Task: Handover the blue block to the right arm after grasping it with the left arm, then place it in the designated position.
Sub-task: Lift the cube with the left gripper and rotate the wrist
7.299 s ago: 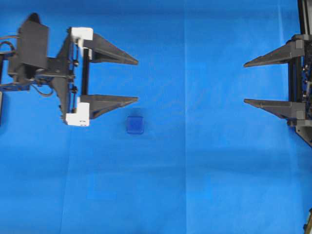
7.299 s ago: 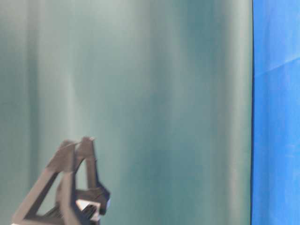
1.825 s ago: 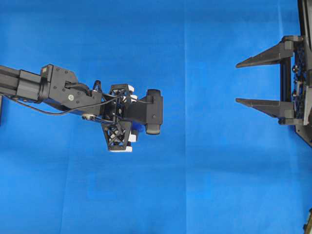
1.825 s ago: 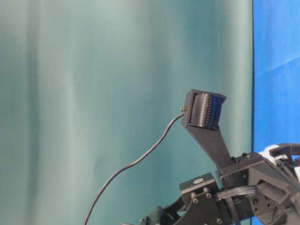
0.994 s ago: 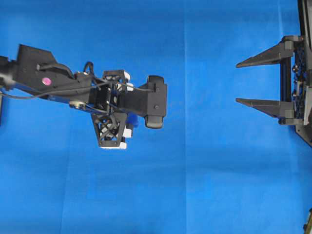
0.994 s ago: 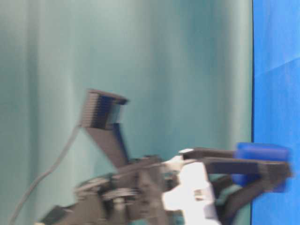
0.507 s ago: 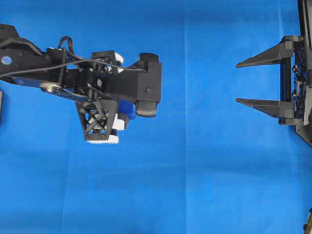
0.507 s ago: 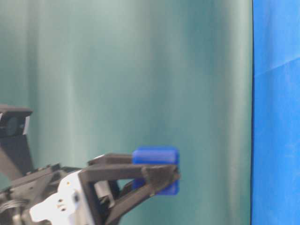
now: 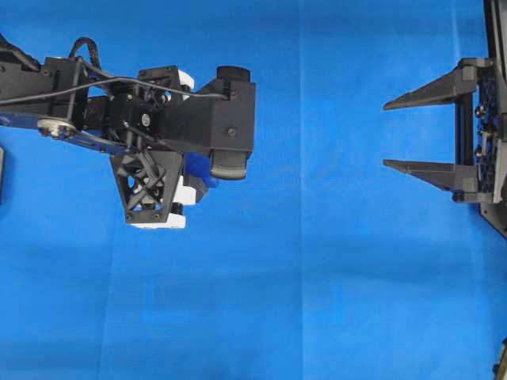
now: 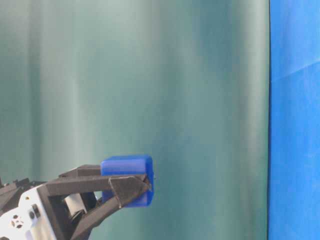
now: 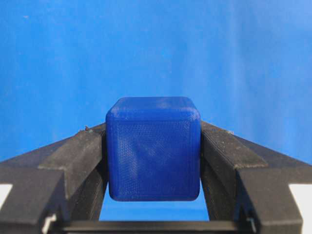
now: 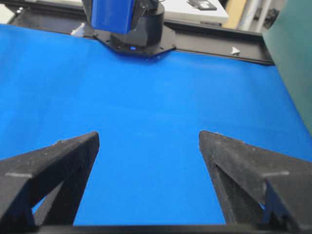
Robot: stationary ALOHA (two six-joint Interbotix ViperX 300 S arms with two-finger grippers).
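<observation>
The blue block (image 11: 153,148) is a small dark-blue cube with rounded edges, clamped between the two black fingers of my left gripper (image 11: 153,127). It hangs well above the blue cloth (image 9: 317,301). From overhead only a sliver of the blue block (image 9: 203,168) shows under the left wrist, left of centre. In the table-level view the blue block (image 10: 127,177) sits at the fingertips (image 10: 131,189) against the green backdrop. My right gripper (image 9: 386,134) is at the far right, open, pointing left. Nothing lies between its fingers (image 12: 63,156), only cloth.
The blue cloth covers the whole table. A green backdrop (image 10: 150,75) fills the table-level view. In the right wrist view the left arm's base (image 12: 131,24) and a black frame rail (image 12: 219,46) stand at the cloth's far edge.
The left arm has lifted the block off the cloth and kept rising; overhead it looms larger and has shifted up-left. The left gripper has closed on the block. The right gripper has not moved.
</observation>
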